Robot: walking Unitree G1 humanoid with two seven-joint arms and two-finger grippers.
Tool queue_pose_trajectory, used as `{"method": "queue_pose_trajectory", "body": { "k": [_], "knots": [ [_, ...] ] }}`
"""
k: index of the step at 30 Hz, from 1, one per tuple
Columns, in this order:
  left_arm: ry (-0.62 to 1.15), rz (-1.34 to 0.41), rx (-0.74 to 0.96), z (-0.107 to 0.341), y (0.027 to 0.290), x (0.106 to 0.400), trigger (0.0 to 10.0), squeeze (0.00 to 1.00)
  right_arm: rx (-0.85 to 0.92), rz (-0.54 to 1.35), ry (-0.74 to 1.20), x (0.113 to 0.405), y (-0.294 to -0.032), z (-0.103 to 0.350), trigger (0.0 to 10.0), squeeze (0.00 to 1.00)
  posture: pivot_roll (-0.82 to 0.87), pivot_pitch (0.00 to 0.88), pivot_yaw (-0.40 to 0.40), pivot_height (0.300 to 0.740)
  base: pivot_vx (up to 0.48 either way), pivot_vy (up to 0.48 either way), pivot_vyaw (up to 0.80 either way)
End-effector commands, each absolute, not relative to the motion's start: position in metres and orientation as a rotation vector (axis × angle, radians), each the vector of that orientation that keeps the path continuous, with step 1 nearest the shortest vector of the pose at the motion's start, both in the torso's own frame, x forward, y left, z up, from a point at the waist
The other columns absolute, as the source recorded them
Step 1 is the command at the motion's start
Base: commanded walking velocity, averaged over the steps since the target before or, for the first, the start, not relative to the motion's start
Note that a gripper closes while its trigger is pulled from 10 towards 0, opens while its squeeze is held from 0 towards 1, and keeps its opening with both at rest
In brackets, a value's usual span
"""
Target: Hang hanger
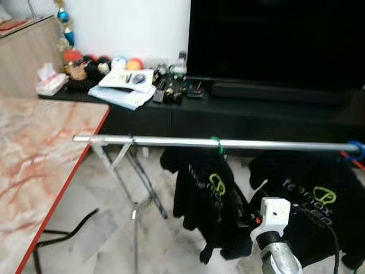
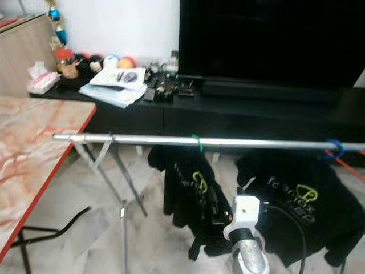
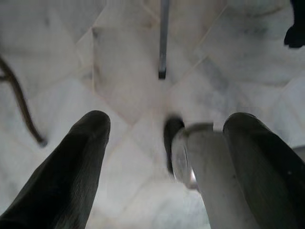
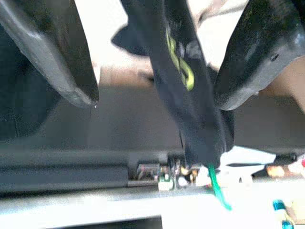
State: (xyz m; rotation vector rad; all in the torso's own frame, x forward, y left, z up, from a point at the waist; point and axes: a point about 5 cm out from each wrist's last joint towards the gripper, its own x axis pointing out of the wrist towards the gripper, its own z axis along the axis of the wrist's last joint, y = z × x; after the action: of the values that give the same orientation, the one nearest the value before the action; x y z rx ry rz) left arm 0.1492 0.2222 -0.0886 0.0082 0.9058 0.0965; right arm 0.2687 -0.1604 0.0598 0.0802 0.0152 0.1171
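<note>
Shirt (image 4: 183, 86) hangs beyond parted right hand (image 4: 157, 95) fingers below rail (image 1: 217, 142).

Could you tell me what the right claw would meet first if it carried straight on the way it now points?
Most likely the black shirt hanging on the green hanger from the rail: it lies beyond the open fingers of the right claw. Depth is unclear.

Soft even indoor light, slightly blurred head views, wrist views out of focus
</note>
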Motion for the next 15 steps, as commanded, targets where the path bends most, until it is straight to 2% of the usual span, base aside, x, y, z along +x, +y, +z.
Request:
{"method": "queue_pose_trajectory", "body": {
  "k": [1,7,10,14,15],
  "knots": [
    [0.956,0.096,0.005,-0.094,0.226,0.134,10.0,0.0,0.083,0.116,0.016,0.268,-0.158,0.061,10.0,0.0,-0.05,0.057,-0.034,0.74,0.0,0.0,0.0],
    [0.979,0.098,0.007,-0.096,0.234,0.121,10.0,0.0,0.118,0.103,0.042,0.281,-0.17,0.074,10.0,0.0,-0.06,0.062,-0.033,0.74,0.0,0.0,0.0],
    [0.985,0.102,0.006,-0.095,0.24,0.119,10.0,0.0,0.041,0.199,0.074,0.296,-0.179,0.088,10.0,0.0,-0.06,0.061,-0.033,0.74,0.0,0.0,0.0],
    [0.989,0.107,0.004,-0.095,0.243,0.118,10.0,0.0,-0.029,0.258,0.124,0.304,-0.183,0.092,10.0,0.0,-0.06,0.059,-0.033,0.74,0.0,0.0,0.0],
    [0.992,0.109,0.002,-0.094,0.244,0.117,10.0,0.0,-0.091,0.333,0.187,0.308,-0.185,0.093,10.0,0.0,-0.06,0.059,-0.035,0.74,0.0,0.0,0.0]
  ]
}}
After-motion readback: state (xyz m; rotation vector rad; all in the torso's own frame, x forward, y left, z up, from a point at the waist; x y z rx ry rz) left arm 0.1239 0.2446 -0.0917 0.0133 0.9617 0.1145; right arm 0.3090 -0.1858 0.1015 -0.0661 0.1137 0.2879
